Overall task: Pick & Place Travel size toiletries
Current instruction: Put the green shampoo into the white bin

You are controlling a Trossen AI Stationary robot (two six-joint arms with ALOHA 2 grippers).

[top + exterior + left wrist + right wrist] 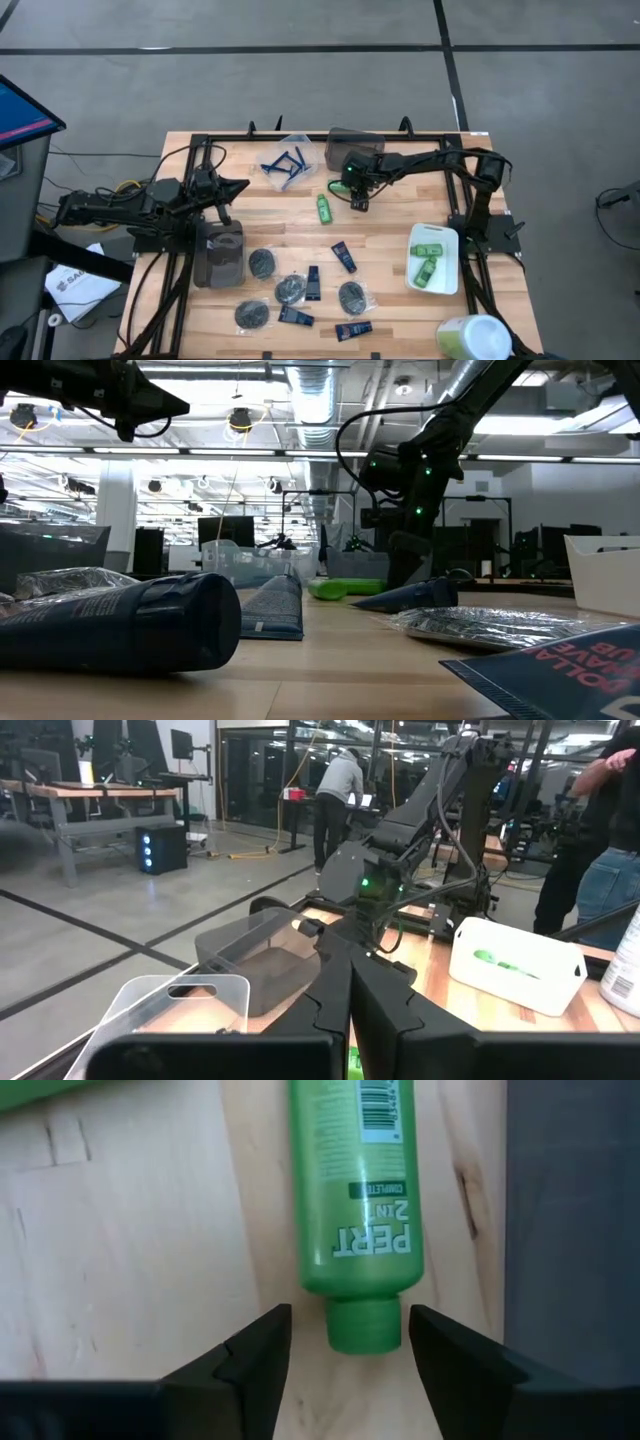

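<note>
Two arms: both over the wooden table (395, 235), seen from above
Near edge: dark navy tubes (295, 316) and dark round discs in clear wrap (290, 290) lie scattered toward 6 o'clock
White tray (446, 285): at 4 o'clock, holding green mini bottles (428, 268)
Left gripper (240, 184): at 9 o'clock, above the grey bin (216, 252), fingers clenched together on nothing
Right gripper (348, 1342): just past table centre toward 12 o'clock, fingers spread, one on each side of the cap, neither touching it
Green bottle (355, 1200): lying flat on the wood at centre, cap toward the right gripper, not grasped
Blue razors (284, 163): in the clear bin (296, 145) at 11 o'clock
Background: a person (335, 800) stands at a desk beyond the table
</note>
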